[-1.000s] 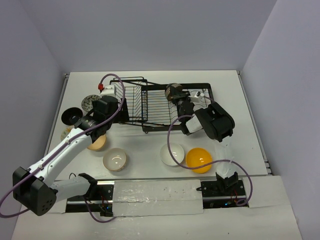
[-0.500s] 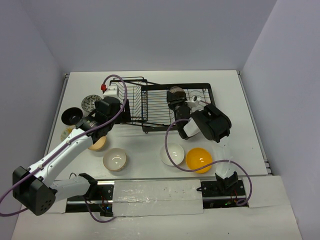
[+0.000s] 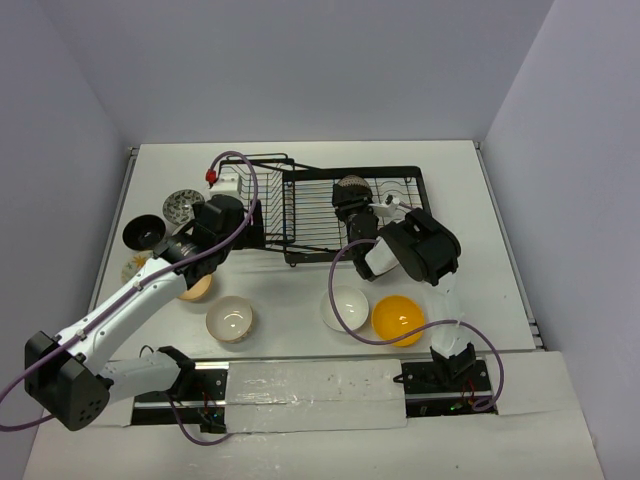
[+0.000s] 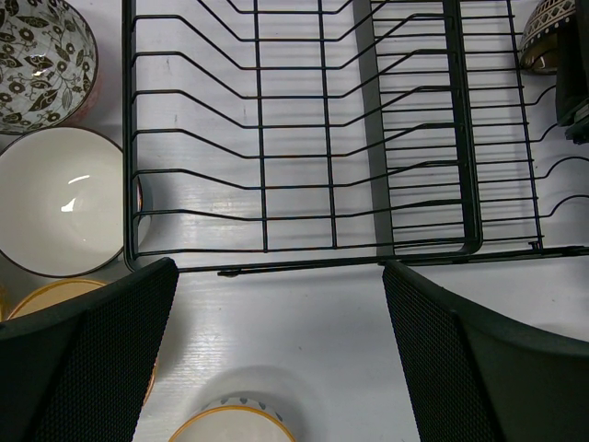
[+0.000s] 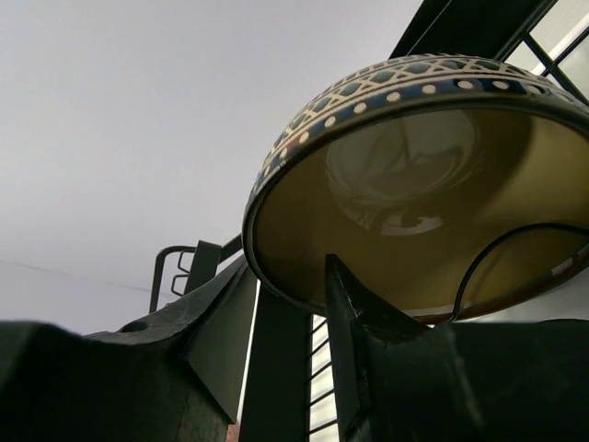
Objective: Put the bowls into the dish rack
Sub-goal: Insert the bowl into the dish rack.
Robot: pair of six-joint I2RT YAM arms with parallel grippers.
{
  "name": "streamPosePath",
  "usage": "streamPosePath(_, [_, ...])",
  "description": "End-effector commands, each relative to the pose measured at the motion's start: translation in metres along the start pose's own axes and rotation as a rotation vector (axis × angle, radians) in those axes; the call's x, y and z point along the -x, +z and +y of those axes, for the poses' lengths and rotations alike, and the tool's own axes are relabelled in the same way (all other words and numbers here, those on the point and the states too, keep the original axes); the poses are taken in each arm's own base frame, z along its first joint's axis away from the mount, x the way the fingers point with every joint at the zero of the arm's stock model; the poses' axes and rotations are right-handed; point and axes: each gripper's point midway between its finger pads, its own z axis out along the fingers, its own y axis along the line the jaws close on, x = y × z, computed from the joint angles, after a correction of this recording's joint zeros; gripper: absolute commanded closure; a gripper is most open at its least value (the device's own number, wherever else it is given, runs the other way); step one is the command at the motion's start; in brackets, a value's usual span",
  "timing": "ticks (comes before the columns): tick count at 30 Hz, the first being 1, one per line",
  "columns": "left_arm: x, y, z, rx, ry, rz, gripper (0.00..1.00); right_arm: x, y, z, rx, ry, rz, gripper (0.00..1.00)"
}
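Note:
The black wire dish rack [image 3: 300, 215] [image 4: 304, 138] lies at the table's middle. A brown bowl with a patterned rim [image 3: 350, 186] [image 5: 414, 184] stands on edge in its right section. My right gripper [image 3: 354, 212] [image 5: 290, 276] is open, its jaws straddling that bowl's lower rim, one finger inside and one outside. My left gripper [image 3: 218, 212] [image 4: 276, 359] hangs wide open and empty, high above the rack's near left edge. On the table sit a white bowl [image 3: 345, 308], an orange-yellow bowl [image 3: 398, 318], a cream bowl [image 3: 230, 320] [image 4: 230, 425] and a tan bowl [image 3: 196, 287].
Left of the rack are a black bowl [image 3: 146, 233], a flower-patterned bowl [image 3: 181, 205] [image 4: 41, 60] and a white bowl [image 4: 60, 203] that the left arm hides from above. Purple cables loop off both arms. Walls close in the table's left, back and right.
My right gripper has parted its jaws from the brown bowl's rim after shifting it slightly right and nearer in the rack. The left gripper has crept a little toward the rack.

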Motion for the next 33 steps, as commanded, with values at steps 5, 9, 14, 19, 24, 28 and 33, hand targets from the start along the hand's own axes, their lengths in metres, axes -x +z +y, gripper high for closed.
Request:
streamPosePath(5, [0.013,-0.009,-0.003,-0.017,-0.022,-0.049,0.01,0.022,-0.008,0.049,0.196,0.108,-0.082,0.54])
streamPosePath(9, [0.016,-0.011,-0.002,-0.016,-0.024,-0.058,0.01,0.022,-0.006,0.056,0.200,0.092,-0.072,0.52])
streamPosePath(14, [0.017,-0.012,-0.001,-0.015,-0.026,-0.062,0.01,0.028,-0.008,0.059,0.201,0.096,-0.073,0.47])
streamPosePath(19, [0.017,-0.013,-0.001,-0.017,-0.026,-0.063,0.01,0.032,-0.010,0.068,0.204,0.080,-0.070,0.42])
streamPosePath(24, [0.017,-0.013,0.001,-0.009,-0.025,-0.066,0.01,0.035,-0.014,0.078,0.206,0.052,-0.075,0.32])
streamPosePath(28, [0.018,-0.013,0.002,-0.002,-0.024,-0.068,0.01,0.036,-0.014,0.079,0.191,0.019,-0.065,0.29])
streamPosePath(33, [0.019,-0.014,0.004,0.004,-0.025,-0.076,0.01,0.042,-0.019,0.087,0.190,0.005,-0.062,0.27])
